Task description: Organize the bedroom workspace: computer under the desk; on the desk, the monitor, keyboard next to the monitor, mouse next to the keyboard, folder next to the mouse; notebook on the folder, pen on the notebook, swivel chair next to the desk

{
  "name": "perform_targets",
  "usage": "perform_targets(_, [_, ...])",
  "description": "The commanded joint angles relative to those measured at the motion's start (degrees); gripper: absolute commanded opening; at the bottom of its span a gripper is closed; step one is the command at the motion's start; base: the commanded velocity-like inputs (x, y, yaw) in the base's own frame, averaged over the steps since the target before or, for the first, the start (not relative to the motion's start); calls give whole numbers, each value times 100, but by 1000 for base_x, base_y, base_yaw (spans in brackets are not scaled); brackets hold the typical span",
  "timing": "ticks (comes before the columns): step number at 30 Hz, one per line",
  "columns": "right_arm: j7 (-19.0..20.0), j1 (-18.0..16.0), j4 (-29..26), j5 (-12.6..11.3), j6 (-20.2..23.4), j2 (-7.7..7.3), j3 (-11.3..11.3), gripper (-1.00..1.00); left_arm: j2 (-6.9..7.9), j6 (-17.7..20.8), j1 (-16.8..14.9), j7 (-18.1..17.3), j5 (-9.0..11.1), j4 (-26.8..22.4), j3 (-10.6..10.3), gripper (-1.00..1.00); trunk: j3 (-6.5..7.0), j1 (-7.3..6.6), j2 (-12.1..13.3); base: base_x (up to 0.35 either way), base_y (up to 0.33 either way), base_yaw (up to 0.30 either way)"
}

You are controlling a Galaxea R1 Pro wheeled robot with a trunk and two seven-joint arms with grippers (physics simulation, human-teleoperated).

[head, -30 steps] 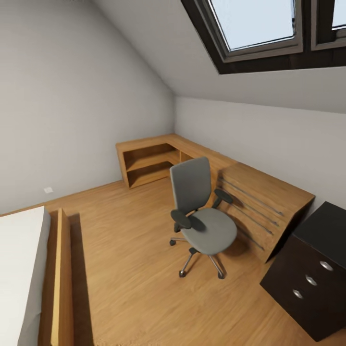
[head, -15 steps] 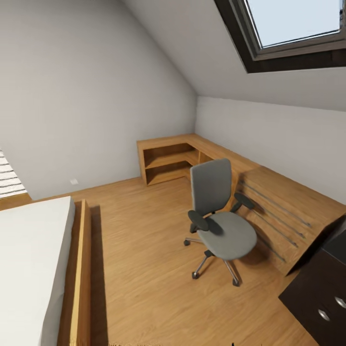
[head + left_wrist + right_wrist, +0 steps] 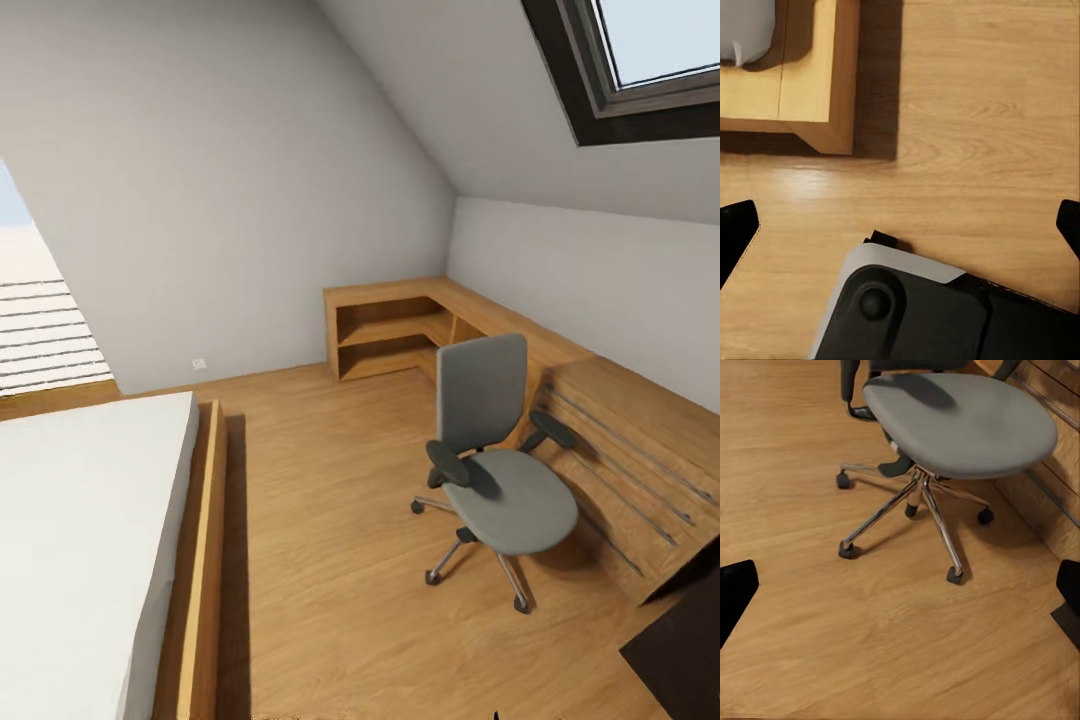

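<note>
Head view shows me the swivel chair (image 3: 495, 450), seat bare, beside the low wooden shelving (image 3: 400, 325), a black cabinet's (image 3: 685, 650) corner nearer me. I judge I'm in transit, hunting the folder. Left gripper (image 3: 900, 225) and right gripper (image 3: 900, 592) both spread, empty. Next: locate the folder.

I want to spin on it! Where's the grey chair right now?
The swivel chair stands on the wood floor at the right of the head view, beside the low wooden shelving, with nothing on its seat.

No readable text, label, brand, number or sign appears on anything in these views.
</note>
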Motion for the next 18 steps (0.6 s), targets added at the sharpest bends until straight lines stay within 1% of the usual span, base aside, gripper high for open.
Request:
perform_targets(1, [-31,-1,-8,-21,-5,-4,56,100,5,-49,-5,48,16,-5,-52,100,-15,3,-12,0,0,251])
perform_targets(3, [-20,-1,-1,-13,-5,-5,60,100,4,-162,-6,47,15,1,-56,100,-22,3,-12,0,0,235])
perform_targets(4, [-10,-1,37,-7,-5,-5,62,100,5,-252,-6,47,-25,11,-59,100,-24,3,-12,31,0,100])
perform_targets(6, [-7,-1,68,-5,-5,-6,59,100,4,-288,-6,47,-117,14,-60,100,-25,3,-12,142,0,58])
perform_targets(7, [-6,-1,81,-5,-5,-7,57,100,1,-301,-6,47,-196,15,-61,100,-26,3,-12,219,0,33])
perform_targets(8, [-5,-1,95,-4,-5,-8,59,100,-1,-316,-6,50,-317,18,-61,100,-26,3,-12,269,0,17])
perform_targets(12, [-17,-1,103,-3,-5,4,63,100,-1,-337,-6,55,-454,22,-51,100,-26,3,-12,295,0,9])
perform_targets(15, [-23,-1,103,-7,-5,5,64,100,-2,-341,-6,51,-474,24,-56,100,-27,3,-12,316,-2,22])
perform_targets(18, [-29,-1,103,-10,-5,1,64,100,-5,-342,-6,48,-484,23,-60,100,-27,3,-12,319,-41,157])
